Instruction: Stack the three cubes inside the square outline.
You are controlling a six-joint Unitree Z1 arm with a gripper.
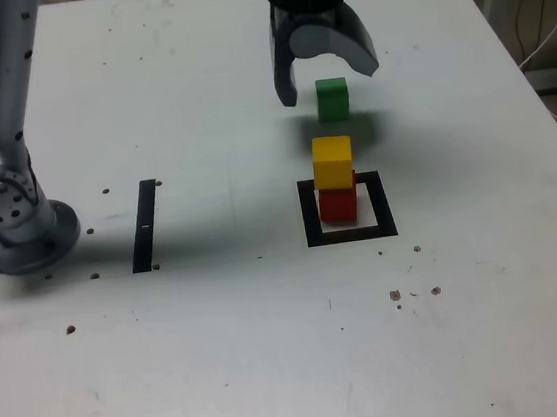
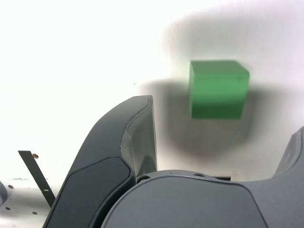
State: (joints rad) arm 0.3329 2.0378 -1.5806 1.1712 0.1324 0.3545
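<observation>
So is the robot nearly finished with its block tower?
It looks about two thirds built. The red cube is inside the black square outline, and the yellow cube sits on top of it. Nothing is being held: the gripper is open above the green cube. That green one is left to pick up and stack.

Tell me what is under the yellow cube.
The red cube is under the yellow cube, inside the square outline. The red cube's top is covered, as is the patch of white centre beneath it.
</observation>
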